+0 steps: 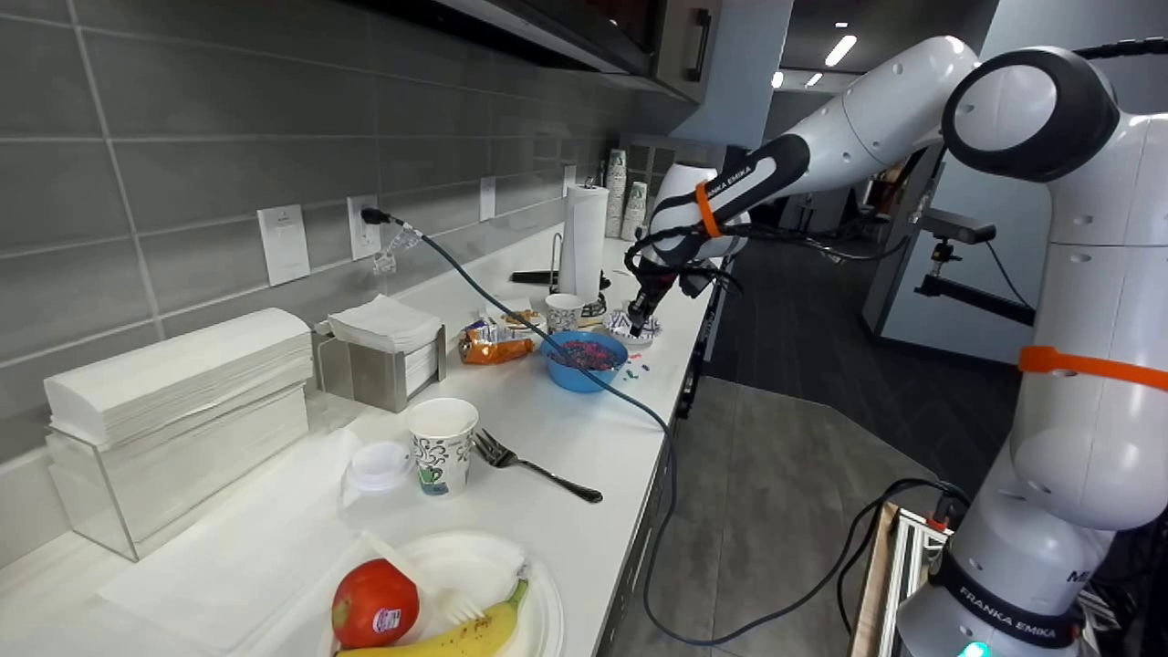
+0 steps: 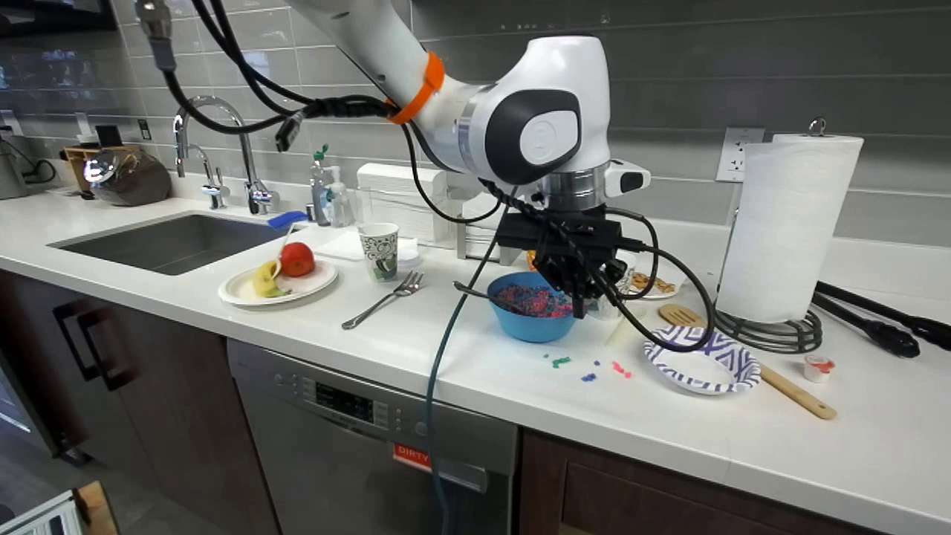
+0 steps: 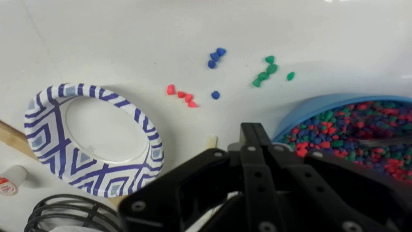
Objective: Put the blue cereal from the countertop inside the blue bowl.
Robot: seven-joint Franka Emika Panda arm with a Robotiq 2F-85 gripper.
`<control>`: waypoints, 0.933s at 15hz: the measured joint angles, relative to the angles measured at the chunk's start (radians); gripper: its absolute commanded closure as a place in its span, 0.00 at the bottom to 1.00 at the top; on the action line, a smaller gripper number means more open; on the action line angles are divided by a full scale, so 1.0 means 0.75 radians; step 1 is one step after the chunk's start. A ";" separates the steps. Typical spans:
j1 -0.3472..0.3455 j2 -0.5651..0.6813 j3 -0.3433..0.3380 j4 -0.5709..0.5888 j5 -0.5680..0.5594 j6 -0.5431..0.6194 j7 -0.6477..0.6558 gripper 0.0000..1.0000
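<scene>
The blue cereal (image 3: 214,56) is a short row of dark blue pieces on the white countertop (image 3: 128,42). One single blue piece (image 3: 215,95) lies apart from the row. They also show small in an exterior view (image 2: 588,377). The blue bowl (image 2: 531,327) stands on the countertop, filled with mixed red, green and blue pieces, with a spoon (image 2: 475,291) resting in it. The bowl's rim also shows at the right of the wrist view (image 3: 299,111). My gripper (image 3: 254,129) points down, shut and empty, above the counter beside the bowl. The blue pieces lie outside its fingertips.
Pink pieces (image 3: 186,96) and green pieces (image 3: 264,74) lie near the blue ones. A patterned paper bowl (image 2: 702,383) sits over a wooden spatula (image 2: 799,394). A paper towel holder (image 2: 787,230) stands behind. A cable (image 1: 671,456) hangs across the counter by the bowl.
</scene>
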 measured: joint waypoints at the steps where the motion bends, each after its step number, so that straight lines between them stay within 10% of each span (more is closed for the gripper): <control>1: -0.001 0.003 -0.002 -0.007 0.000 -0.026 -0.001 1.00; 7: -0.015 0.030 0.005 -0.059 0.037 -0.043 -0.072 0.47; 14: -0.032 0.097 0.026 -0.067 0.090 -0.029 -0.159 0.67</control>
